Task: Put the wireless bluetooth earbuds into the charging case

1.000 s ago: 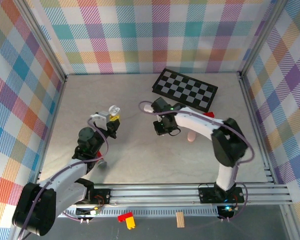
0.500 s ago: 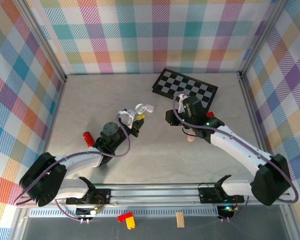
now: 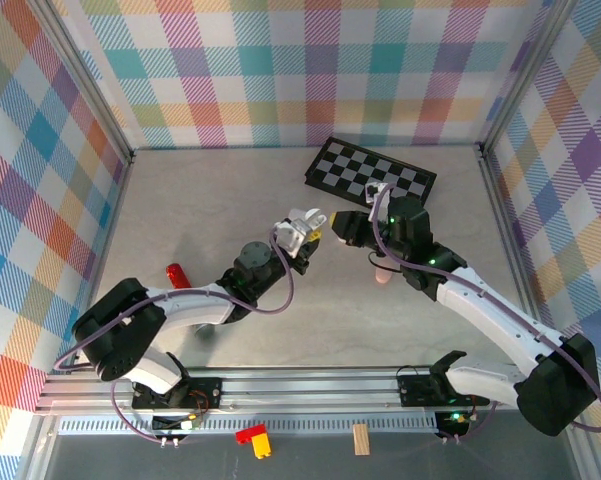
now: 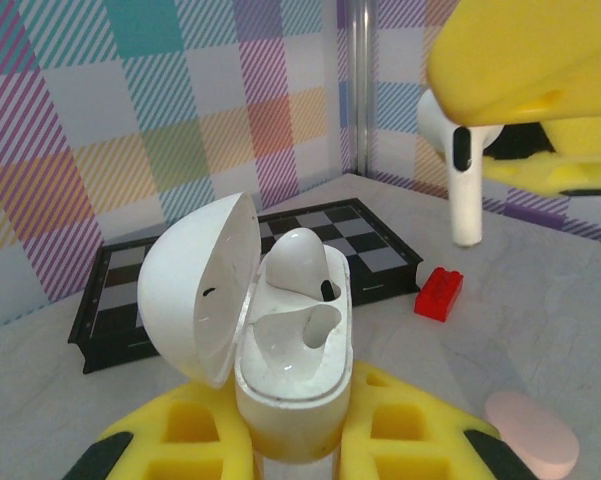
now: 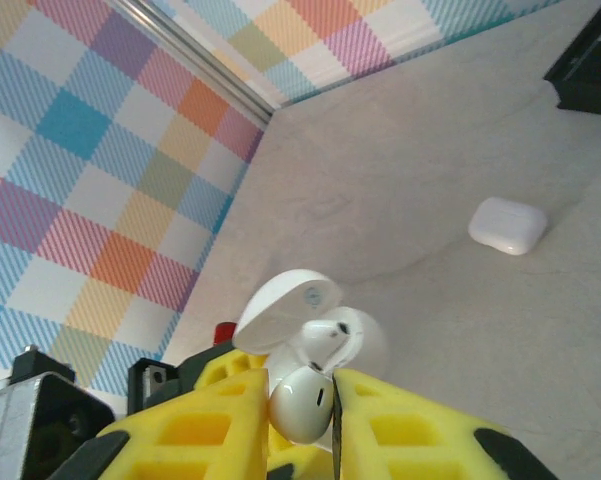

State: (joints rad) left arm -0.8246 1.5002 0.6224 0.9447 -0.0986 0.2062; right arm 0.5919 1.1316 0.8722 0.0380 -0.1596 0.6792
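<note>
Above the middle of the worktop [image 3: 210, 200], two hands face to face. Left hand [image 4: 295, 435] clamped on the lower body of the charging case [image 4: 290, 375], lid [image 4: 195, 285] thrown back, mouth up. Right hand [image 5: 302, 392] pinched tight on a white earbud [image 4: 463, 190] by its head, stem hanging straight down, off to one side of the case and higher than its rim, not touching. One bud [image 4: 298, 255] already seated in the far socket. Nearer socket apparently vacant, though hard to be sure through the gloss.

On to the how. Carry the earbud across to put the stem right over that open socket, clear of the lid and the seated bud. Keep the stem plumb. Match the head's turn to the moulded hollow before going down; no seating a mirrored bud. Lower slowly, stem first, and let the well do the guiding. Hold the case dead steady, no tilt. Ease off the pinch only with the head flush, then lift straight up to avoid dragging it back out. Mind the yellow pads [image 4: 540, 60]: bulky beside that small opening, and likely to knock the lid.

Nothing to bother with elsewhere: red block [image 4: 439, 293], pink case [image 4: 531, 446], closed white case [image 5: 508, 224], checkerboard [image 3: 372, 178] behind.
</note>
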